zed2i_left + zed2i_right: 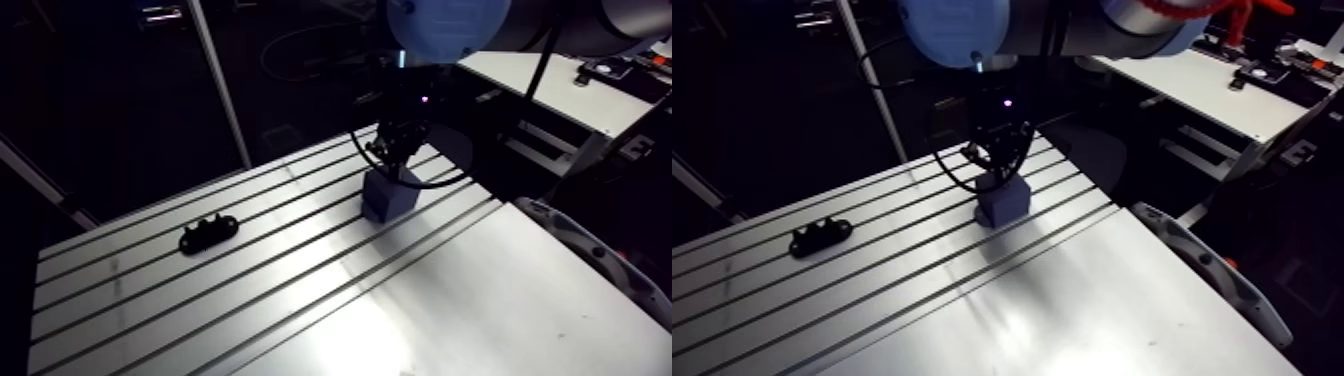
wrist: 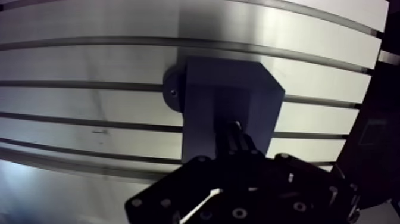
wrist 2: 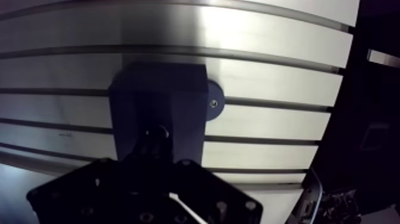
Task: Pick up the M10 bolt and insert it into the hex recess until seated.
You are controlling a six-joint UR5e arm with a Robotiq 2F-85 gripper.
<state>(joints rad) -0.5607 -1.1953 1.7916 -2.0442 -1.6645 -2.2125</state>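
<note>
I count one gripper (image 2: 234, 138), one dark blue-grey block (image 2: 262, 101) and one small black part (image 1: 208, 233) on the table (image 1: 250, 300).

The block stands near the table's far edge, toward its far right corner, across several of the slots. In the wrist view one round tab (image 2: 172, 94) with a single small hole sticks out from the block's side and lies flat on the table. The gripper hangs straight over the block, its tip just at the block's top face.

At that tip I see one narrow dark shape with a pale glint (image 2: 237, 126), low against the block. Whether that is the M10 bolt I cannot tell, and the hex recess is hidden under the gripper. It is all too dark there for me to tell how wide the claw stands or whether it has hold of anything.

The black part lies alone near the far edge toward the table's left end, well apart from the block, lengthwise along the slots.

The table is bare brushed aluminium, with parallel slots over its far part and a smooth plate toward the near right corner, which catches a bright glare.
</note>
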